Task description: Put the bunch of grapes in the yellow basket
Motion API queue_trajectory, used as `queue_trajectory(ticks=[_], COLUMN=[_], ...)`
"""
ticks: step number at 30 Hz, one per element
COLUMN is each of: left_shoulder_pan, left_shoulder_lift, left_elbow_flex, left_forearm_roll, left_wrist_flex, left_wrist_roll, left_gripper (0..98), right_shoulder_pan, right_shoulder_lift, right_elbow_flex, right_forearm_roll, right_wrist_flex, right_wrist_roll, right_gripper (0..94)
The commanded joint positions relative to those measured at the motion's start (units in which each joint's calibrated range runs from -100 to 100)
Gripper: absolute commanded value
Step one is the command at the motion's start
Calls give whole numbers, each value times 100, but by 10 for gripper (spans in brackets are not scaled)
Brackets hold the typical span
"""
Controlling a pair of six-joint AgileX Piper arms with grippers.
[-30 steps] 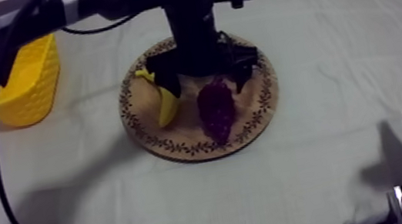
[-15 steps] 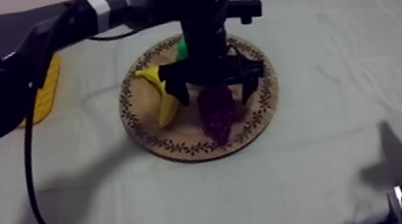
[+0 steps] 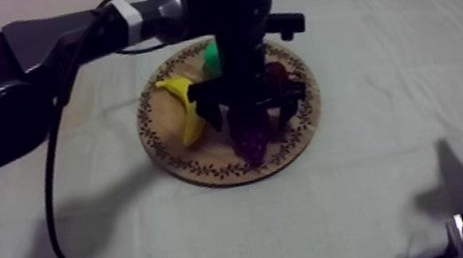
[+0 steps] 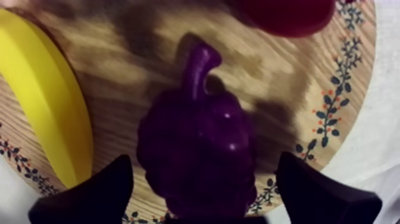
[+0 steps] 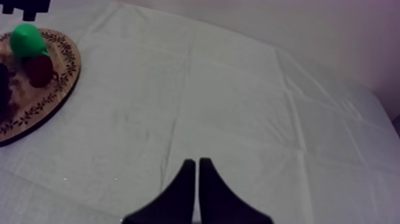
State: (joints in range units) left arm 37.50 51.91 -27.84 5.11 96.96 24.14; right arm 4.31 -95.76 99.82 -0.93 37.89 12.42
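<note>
I am straddling the bunch of grapes (image 4: pixel 199 134) with my left tool (image 4: pixel 203 162), fingers apart | right tool (image 5: pixel 196 162) lying closed, empty | risk: rounded grapes slipping sideways into the banana (image 4: pixel 50 101).

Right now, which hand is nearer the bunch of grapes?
Left. The left hand straddles the bunch of grapes, open; the right hand sits shut over bare cloth, well away.

The desk (image 3: pixel 391 203) lies under a grey-white cloth (image 3: pixel 400 40), creased in long folds toward 2 o'clock. A plain pale wall (image 5: pixel 309 27) rises at 12 o'clock. Dim light; soft shadows (image 3: pixel 453 185) at 4 o'clock.
</note>
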Motion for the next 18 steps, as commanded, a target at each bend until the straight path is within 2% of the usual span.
queue_trajectory(ticks=[1,9,18], left_shoulder_pan=[-12,-25,-19], left_shoulder_lift=[28,80,-100], left_elbow_flex=[-20,-66,25], left_forearm_roll=[4,4,-40], left_wrist_flex=[34,75,63], left_wrist_roll=[-8,-20,-51], left_gripper=[810,605,555], right_shoulder_pan=[-2,-2,-2], right_shoulder_lift=[0,0,0], right_elbow_flex=[-4,-4,-4], right_forearm_roll=[-2,-2,-2], right_wrist_flex=[2,2,2], right_wrist_roll=[1,1,1], right_gripper=[3,3,3])
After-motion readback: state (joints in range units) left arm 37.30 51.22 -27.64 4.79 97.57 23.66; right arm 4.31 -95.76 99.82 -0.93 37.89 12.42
